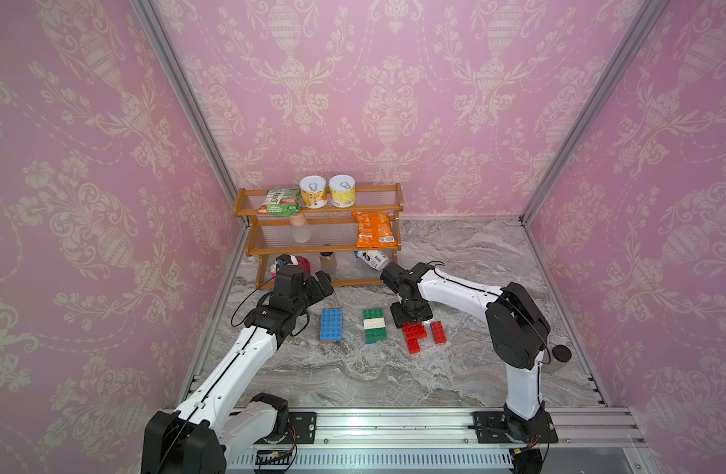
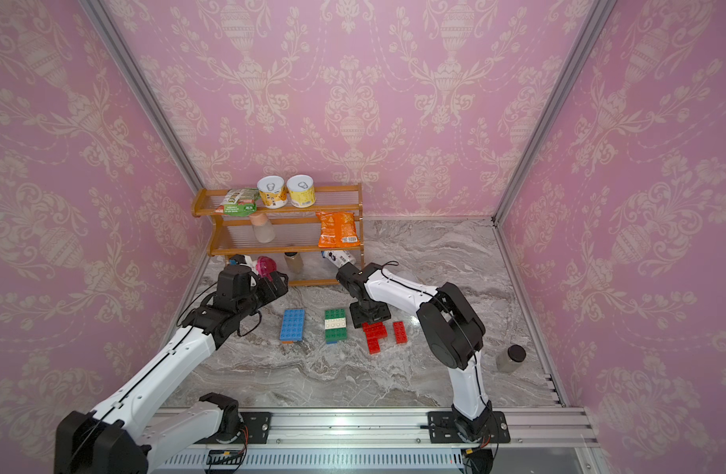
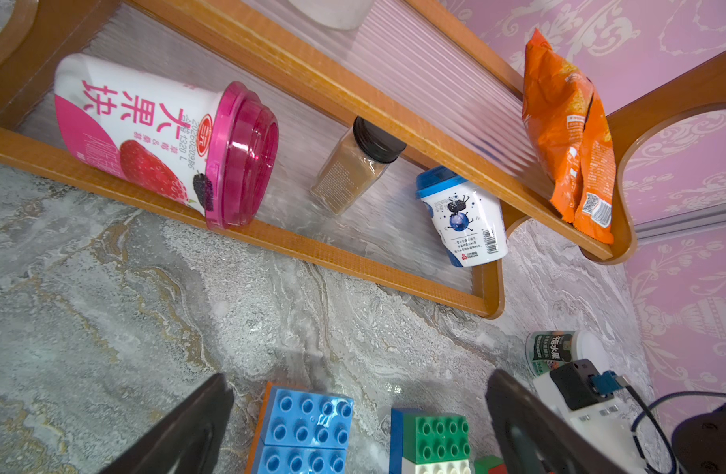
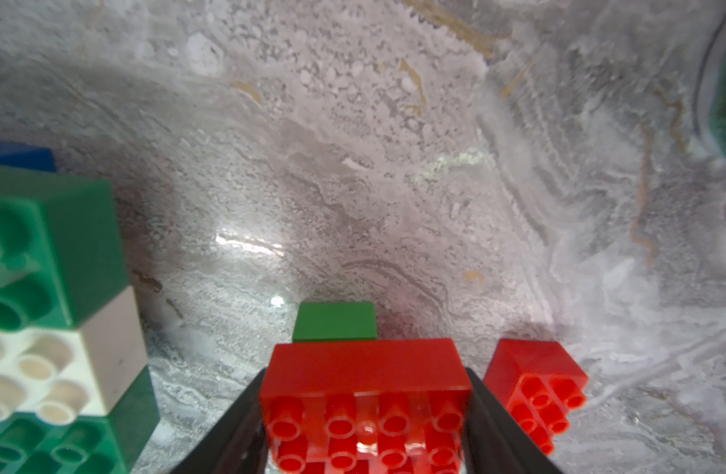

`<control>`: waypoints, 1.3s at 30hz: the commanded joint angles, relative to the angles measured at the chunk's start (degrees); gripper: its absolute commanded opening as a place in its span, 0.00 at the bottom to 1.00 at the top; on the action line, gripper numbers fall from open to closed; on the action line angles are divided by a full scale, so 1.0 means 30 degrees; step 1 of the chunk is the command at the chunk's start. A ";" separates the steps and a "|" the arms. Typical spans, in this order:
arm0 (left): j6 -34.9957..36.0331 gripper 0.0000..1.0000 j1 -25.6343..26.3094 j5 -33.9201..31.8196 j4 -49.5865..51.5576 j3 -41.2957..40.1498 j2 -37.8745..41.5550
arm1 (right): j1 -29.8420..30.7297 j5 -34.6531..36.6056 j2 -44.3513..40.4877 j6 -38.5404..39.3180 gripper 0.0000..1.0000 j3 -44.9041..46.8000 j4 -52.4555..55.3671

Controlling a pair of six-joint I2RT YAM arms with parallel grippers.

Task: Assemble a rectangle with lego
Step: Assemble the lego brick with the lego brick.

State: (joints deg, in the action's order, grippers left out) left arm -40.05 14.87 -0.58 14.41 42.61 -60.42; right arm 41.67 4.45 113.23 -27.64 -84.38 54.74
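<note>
Grey marbled tabletop [image 1: 353, 377]: 2 arms, 4 lego groups in 1 row mid-table, each apart from the next.

- Left gripper [image 1: 323, 286]: jaws spread fully wide, holding nothing. It sits in front of the wooden shelf rack [image 1: 324, 248], near the far end of group 1.
- Group 1: flat blue studded lego slab [image 1: 331, 325], 1 piece-stack with an orange layer beneath.
- Group 2: green-white-green banded lego stack [image 1: 374, 326], 3 bands on top, blue layer under.
- Group 3: red lego cluster [image 1: 414, 336], stepped outline, studs up. 1 small green brick [image 4: 334, 322] shows under its far end.
- Right gripper [image 1: 411, 322]: jaws about halfway in, pads pressed on both sides of the cluster's far red brick.
- Group 4: single long red lego brick [image 1: 438, 332], just beside the cluster, not touching.
- Far right: 1 black-lidded clear jar [image 2: 511, 359], upright.
</note>
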 commanded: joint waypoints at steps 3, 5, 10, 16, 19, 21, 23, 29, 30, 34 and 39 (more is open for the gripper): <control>0.0342 0.99 0.0144 -0.0542 0.0339 0.0179 0.0338 | 0.0054 0.0461 0.0439 -0.0572 0.36 0.0266 0.0320; 0.0343 0.99 0.0159 -0.0502 0.0338 0.0193 0.0308 | 0.0025 0.0572 0.0243 -0.0500 0.36 0.0128 0.0422; 0.0314 0.99 0.0147 -0.0484 0.0326 0.0174 0.0335 | -0.0099 0.0608 -0.0095 -0.0219 0.36 -0.0316 0.0896; 0.0258 0.99 0.0141 -0.0476 0.0278 0.0178 0.0366 | -0.0151 0.0794 -0.0324 -0.0015 0.36 -0.0509 0.1276; 0.0255 0.99 0.0140 -0.0463 0.0293 0.0152 0.0365 | -0.0146 0.0718 -0.0357 -0.0037 0.35 -0.0409 0.1235; 0.0254 0.99 0.0140 -0.0455 0.0293 0.0152 0.0367 | -0.0135 0.0666 -0.0337 -0.0073 0.35 -0.0252 0.1093; 0.0227 0.99 0.0140 -0.0456 0.0277 0.0148 0.0366 | -0.0185 0.0533 -0.0259 -0.0118 0.35 -0.0048 0.0896; 0.0197 0.99 0.0144 -0.0433 0.0264 0.0148 0.0318 | -0.0357 0.0329 0.0121 -0.0294 0.35 0.0682 0.0375; 0.0199 0.99 0.0140 -0.0436 0.0285 0.0137 0.0275 | -0.0377 0.0348 0.0187 -0.0320 0.35 0.0801 0.0301; 0.0193 0.99 0.0141 -0.0422 0.0221 0.0181 0.0250 | -0.0388 0.0780 0.0509 -0.0391 0.34 0.1041 0.0340; 0.0153 0.99 0.0155 -0.0413 0.0176 0.0174 0.0190 | -0.0384 0.0636 0.0880 -0.0437 0.33 0.1289 0.0302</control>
State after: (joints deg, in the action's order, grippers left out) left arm -40.05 14.87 -0.58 14.41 42.61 -60.42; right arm 40.95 4.95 113.03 -28.32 -83.40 55.11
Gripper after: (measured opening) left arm 0.992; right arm 0.672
